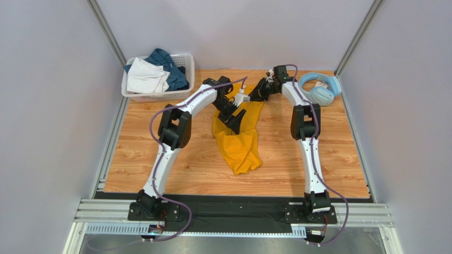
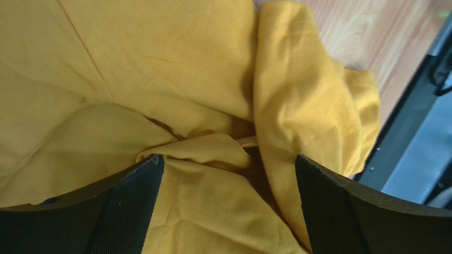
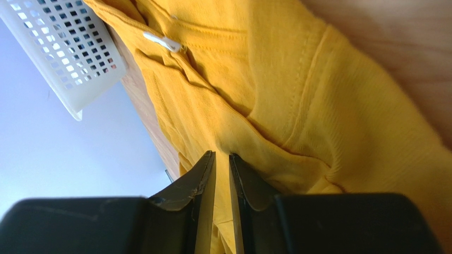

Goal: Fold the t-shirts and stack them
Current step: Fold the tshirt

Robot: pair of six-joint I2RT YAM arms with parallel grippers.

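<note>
While it lies bunched mid-counter [image 1: 159, 169], the mustard-yellow t-shirt [image 1: 240, 145] forms a wrinkled strip, with its long axis from 12 to 6 o'clock and its collar end at 12. The left tool [image 2: 228, 174] gapes wide over its middle. The right tool [image 3: 222, 159] pinches cloth near the collar. Open wood flanks it at 3 and 9 o'clock; the lattice basket [image 1: 159, 97] sits at 10.

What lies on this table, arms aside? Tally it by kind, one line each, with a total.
Clothes: 3 (yellow shirt, white garment, blue garment)
Basket: 1
Headphones: 1
Total: 5
</note>
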